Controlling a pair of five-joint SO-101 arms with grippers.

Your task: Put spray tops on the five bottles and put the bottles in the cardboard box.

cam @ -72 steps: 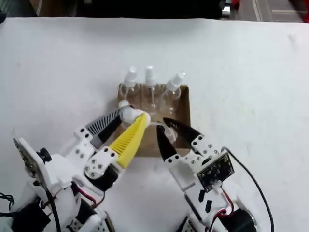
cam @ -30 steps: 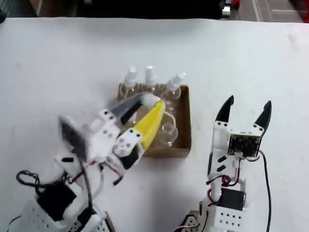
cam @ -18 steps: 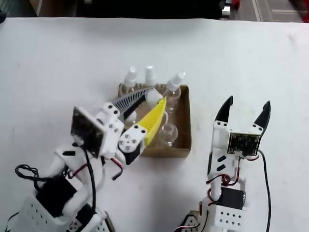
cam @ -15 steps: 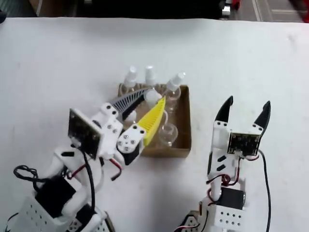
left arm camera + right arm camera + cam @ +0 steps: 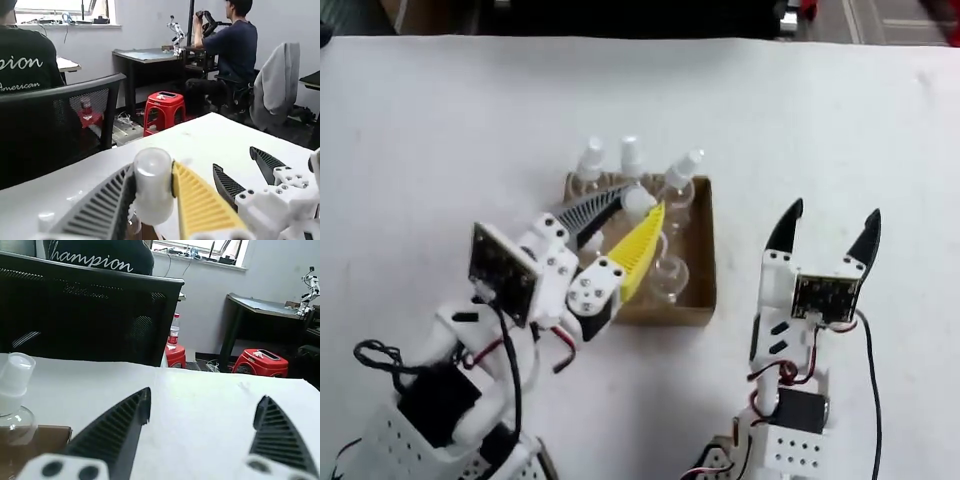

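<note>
Your left gripper (image 5: 642,197) is clamped on a white spray top (image 5: 636,204) in the high view, its grey and yellow fingers pinching it from either side. It holds the top over the far half of the cardboard box (image 5: 706,300). Three capped bottles (image 5: 631,160) stand in a row along the box's far wall. Another clear bottle (image 5: 668,272) sits nearer the front of the box, just beside the yellow finger. Whether a bottle hangs under the held top you cannot tell, since the fingers cover it. Your right gripper (image 5: 833,212) sits over the bare table (image 5: 820,110) to the right of the box, apart from it, with its black fingers spread wide and nothing between them.

From the left wrist camera, the left gripper (image 5: 152,175) has the spray top (image 5: 151,187) squeezed upright between the ribbed grey finger and the yellow one. The right gripper (image 5: 247,170) shows farther off, its two black fingers parted above the white tabletop (image 5: 210,135).

From the right wrist camera, the right gripper (image 5: 205,397) stands wide apart over the table (image 5: 200,385) and grips nothing. Off to one side, a capped bottle (image 5: 14,405) stands in a corner of the cardboard box (image 5: 37,435), clear of the fingers.
</note>
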